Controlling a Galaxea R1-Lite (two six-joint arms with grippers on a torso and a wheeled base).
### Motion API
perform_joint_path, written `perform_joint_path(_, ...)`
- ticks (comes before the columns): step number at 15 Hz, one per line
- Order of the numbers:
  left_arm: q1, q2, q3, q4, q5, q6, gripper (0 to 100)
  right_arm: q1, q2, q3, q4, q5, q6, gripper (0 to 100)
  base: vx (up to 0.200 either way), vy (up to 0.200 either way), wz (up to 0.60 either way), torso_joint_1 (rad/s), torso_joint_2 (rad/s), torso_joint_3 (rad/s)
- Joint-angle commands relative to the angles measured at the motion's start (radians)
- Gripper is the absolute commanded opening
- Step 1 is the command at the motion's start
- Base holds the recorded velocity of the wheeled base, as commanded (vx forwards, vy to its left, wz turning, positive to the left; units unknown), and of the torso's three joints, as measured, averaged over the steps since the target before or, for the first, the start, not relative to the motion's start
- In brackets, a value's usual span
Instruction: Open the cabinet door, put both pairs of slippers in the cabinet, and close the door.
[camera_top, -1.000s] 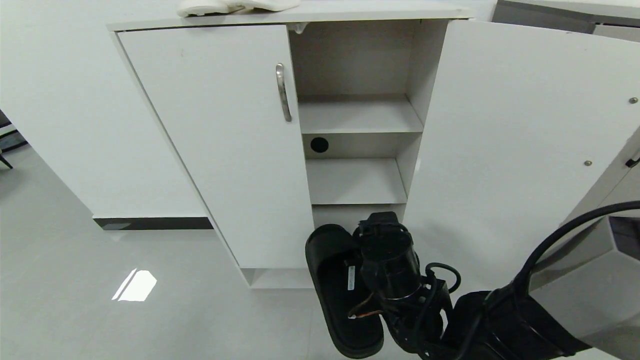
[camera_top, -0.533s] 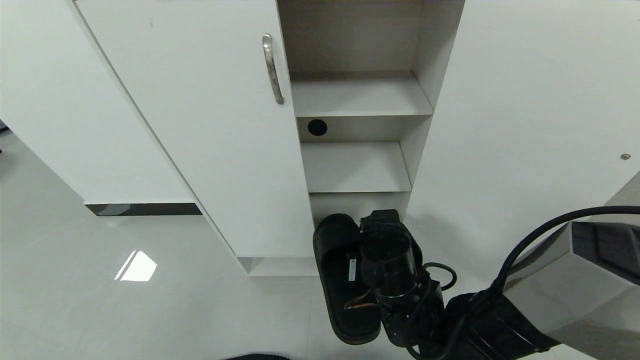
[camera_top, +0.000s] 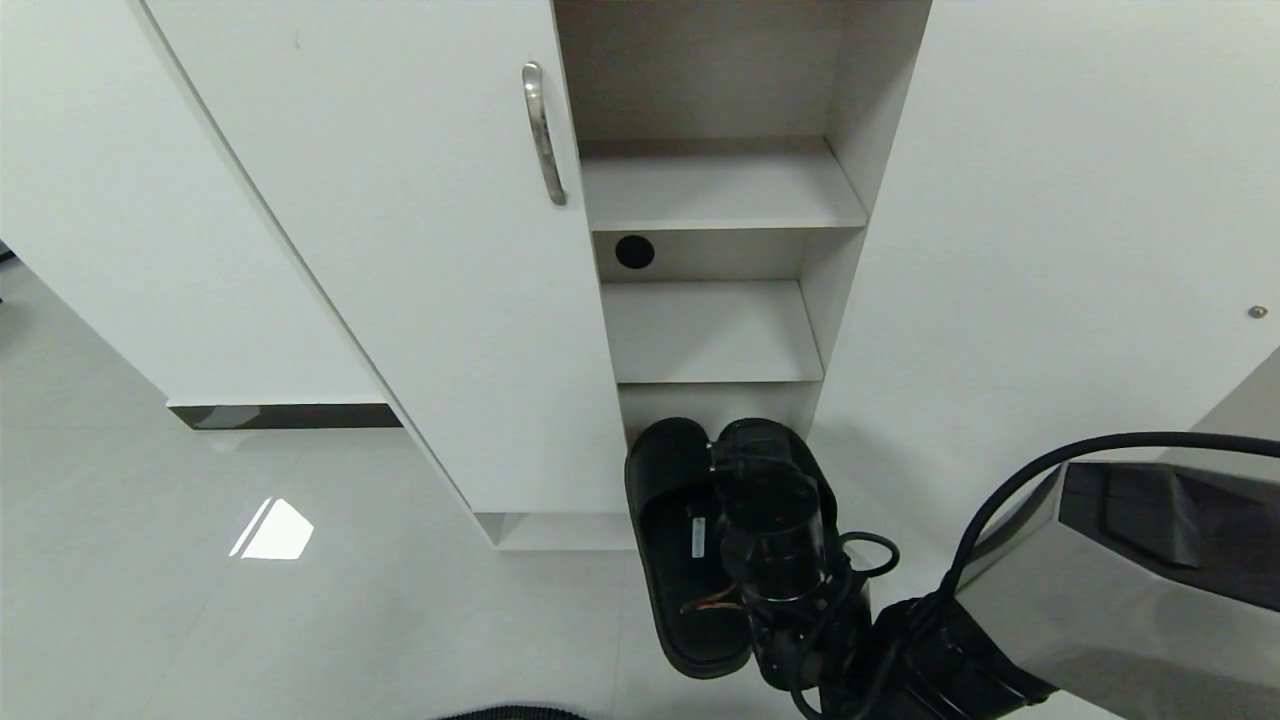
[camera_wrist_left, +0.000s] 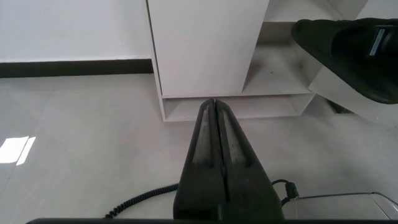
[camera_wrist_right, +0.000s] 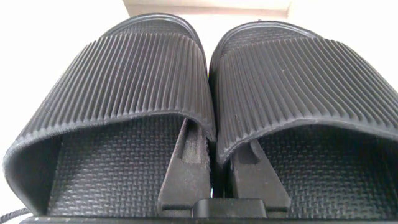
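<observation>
One pair of black slippers (camera_top: 672, 520) hangs just before the bottom shelf of the cabinet (camera_top: 712, 330), our right gripper (camera_wrist_right: 214, 163) clamped on their inner walls. The right door (camera_top: 1040, 250) stands open. Shelving this pair, fetching the second and closing the door remain, we judge. Our left gripper (camera_wrist_left: 215, 127) is pressed together, empty.

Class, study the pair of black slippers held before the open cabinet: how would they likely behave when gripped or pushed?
The black slippers probably flex rather than stay stiff: their ribbed straps look rubbery. The textured footbeds suggest grip, not sliding. The right pincer carries both by their touching sides, so likely light.
</observation>
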Motion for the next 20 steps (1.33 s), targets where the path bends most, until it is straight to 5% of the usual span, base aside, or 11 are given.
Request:
perform_joint_path(1, 0.001, 0.002, 0.000, 0.000, 0.000, -0.001, 0, 0.001, 0.026, 0.001, -0.028, -0.001, -0.017, 0, 0.000, 0.000, 0.00, 0.000, 0.00, 0.000)
perform_joint_path(4, 0.001, 0.002, 0.000, 0.000, 0.000, -0.001, 0, -0.012, 0.074, -0.005, -0.120, -0.008, -0.065, 0, 0.000, 0.000, 0.00, 0.000, 0.00, 0.000)
perform_joint_path(15, 0.001, 0.002, 0.000, 0.000, 0.000, -0.002, 0, -0.035, 0.097, -0.048, -0.125, -0.050, -0.080, 0, 0.000, 0.000, 0.00, 0.000, 0.00, 0.000)
perform_joint_path(20, -0.001, 0.002, 0.000, 0.000, 0.000, -0.002, 0, -0.038, 0.110, -0.066, -0.123, -0.051, -0.086, 0, 0.200, 0.000, 0.00, 0.000, 0.01, 0.003)
